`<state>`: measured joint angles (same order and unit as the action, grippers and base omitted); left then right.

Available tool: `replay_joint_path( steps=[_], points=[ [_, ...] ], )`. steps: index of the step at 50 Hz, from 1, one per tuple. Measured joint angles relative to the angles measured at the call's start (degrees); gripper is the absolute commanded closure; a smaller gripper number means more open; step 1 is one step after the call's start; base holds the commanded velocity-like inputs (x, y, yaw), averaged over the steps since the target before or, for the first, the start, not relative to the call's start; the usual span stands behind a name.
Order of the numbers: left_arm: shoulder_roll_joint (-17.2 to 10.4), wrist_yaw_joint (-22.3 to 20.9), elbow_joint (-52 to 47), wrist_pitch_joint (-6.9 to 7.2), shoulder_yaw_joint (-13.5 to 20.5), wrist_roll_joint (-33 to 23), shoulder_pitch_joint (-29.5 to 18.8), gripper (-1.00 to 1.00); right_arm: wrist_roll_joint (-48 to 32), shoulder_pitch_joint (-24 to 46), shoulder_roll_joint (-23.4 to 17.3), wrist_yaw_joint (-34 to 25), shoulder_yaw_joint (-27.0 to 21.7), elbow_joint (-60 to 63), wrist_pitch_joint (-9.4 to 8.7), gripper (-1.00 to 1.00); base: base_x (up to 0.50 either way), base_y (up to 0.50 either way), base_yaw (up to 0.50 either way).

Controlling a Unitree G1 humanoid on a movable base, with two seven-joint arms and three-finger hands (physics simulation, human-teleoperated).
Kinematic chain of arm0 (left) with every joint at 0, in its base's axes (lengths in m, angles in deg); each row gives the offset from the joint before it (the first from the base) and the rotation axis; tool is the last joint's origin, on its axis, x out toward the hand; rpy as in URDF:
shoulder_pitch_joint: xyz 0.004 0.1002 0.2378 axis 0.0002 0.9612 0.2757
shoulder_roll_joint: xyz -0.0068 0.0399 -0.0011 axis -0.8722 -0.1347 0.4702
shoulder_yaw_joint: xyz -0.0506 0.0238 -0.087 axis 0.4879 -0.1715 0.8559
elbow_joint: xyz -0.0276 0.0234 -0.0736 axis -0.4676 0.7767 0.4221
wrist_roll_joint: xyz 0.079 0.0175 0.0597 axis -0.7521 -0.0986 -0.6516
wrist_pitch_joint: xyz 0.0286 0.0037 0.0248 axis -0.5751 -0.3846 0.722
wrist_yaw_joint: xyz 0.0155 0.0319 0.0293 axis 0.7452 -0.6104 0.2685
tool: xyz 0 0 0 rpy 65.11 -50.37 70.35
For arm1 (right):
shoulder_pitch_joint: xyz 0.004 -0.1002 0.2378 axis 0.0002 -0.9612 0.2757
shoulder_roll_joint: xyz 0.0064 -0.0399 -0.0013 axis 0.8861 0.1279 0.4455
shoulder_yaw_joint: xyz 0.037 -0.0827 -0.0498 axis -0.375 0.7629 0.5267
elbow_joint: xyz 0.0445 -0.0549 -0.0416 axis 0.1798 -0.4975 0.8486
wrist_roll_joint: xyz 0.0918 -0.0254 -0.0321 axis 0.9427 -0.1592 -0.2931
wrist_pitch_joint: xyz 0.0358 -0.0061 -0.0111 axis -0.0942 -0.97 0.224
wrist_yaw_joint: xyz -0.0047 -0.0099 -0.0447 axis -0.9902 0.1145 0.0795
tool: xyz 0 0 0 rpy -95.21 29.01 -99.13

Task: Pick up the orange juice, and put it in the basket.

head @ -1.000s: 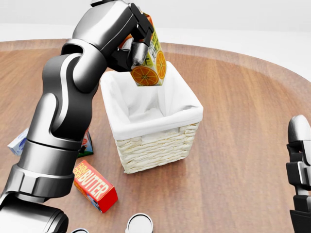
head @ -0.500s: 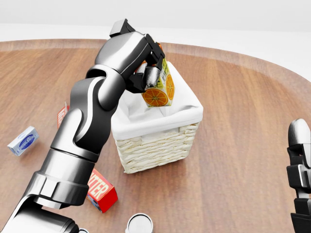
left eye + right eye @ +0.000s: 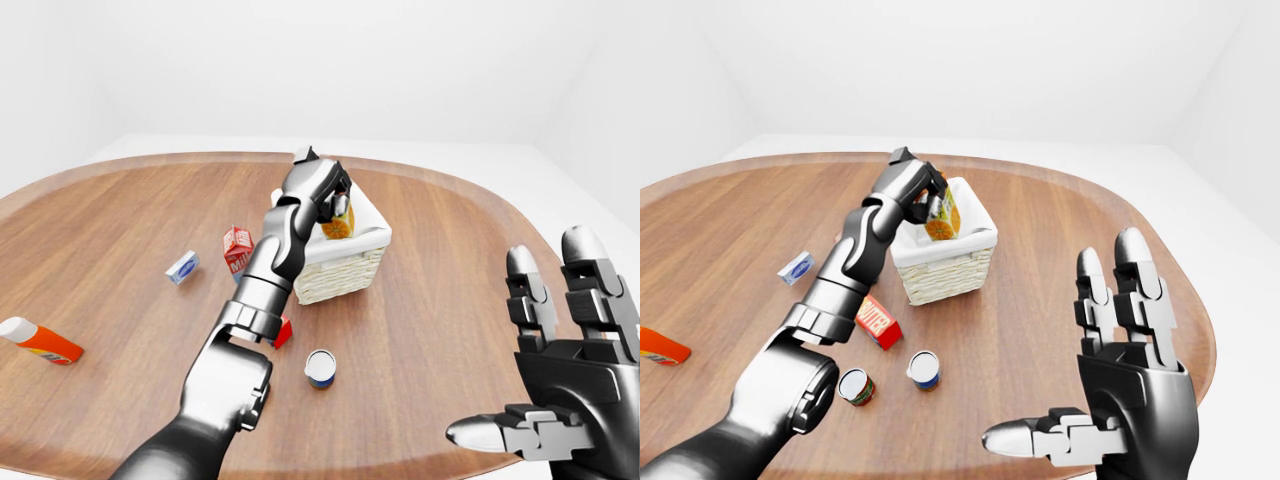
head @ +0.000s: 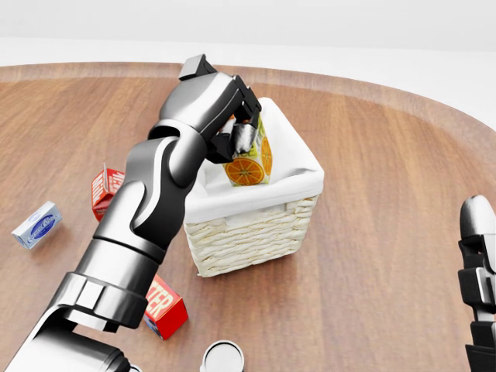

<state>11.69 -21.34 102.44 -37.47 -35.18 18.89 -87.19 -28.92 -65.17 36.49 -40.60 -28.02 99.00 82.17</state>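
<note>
Now, carton: the orange juice carton with sliced-orange print sits lower than a second ago, its base sunk below the rim of the basket rather than hanging above it.
Left hand: the dark metal left hand is still pinched round the carton's upper part, fingers wrapped over its top; the carton hangs directly beneath the hand, tilted a little.
Basket: the square woven wicker basket with white cloth lining lies right under the hand, unmoved on the round wooden worktop.
Meaning: the lowering looks nearly done; I judge the release is the step left, once the carton rests on the lining.
Right hand: the right hand is spread wide and empty, well apart from the basket.
Bystanders: the red butter box lies beside the left forearm, untouched.
</note>
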Motion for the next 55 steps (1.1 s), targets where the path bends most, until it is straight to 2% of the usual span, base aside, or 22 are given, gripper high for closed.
replay_joint_path(
  steps=[23,48,50,51,52,55],
  points=[
    [0.7,4.7,10.1,0.0,-0.8,-3.2,-0.4,1.0,0.9,-1.2,-0.6,0.1,-0.6,0.0,0.0,-1.0,0.0,0.0,0.0],
    [1.5,10.1,19.3,0.0,-1.0,-3.0,-2.3,1.0,1.2,-1.8,-1.0,0.3,-0.7,0.0,0.0,-1.0,0.0,0.0,0.0],
    [1.5,10.3,19.3,0.0,-1.0,-3.2,-2.5,-0.42,1.2,-1.8,-1.0,0.3,-0.7,0.0,0.0,-1.0,0.0,0.0,0.0],
    [1.4,10.5,19.1,0.0,-0.9,-3.6,-2.6,-0.89,1.2,-1.8,-1.0,0.3,-0.7,0.0,0.0,-1.0,0.0,0.0,0.0],
    [1.4,10.4,18.8,0.0,-0.9,-3.7,-2.7,-1.0,1.2,-1.8,-1.0,0.3,-0.7,0.0,0.0,-1.0,0.0,0.0,0.0],
    [1.5,10.2,18.0,0.0,-1.0,-4.1,-2.8,-1.0,1.3,-1.8,-1.1,0.4,-0.7,0.0,0.0,-1.0,0.0,0.0,0.0]
  ],
)
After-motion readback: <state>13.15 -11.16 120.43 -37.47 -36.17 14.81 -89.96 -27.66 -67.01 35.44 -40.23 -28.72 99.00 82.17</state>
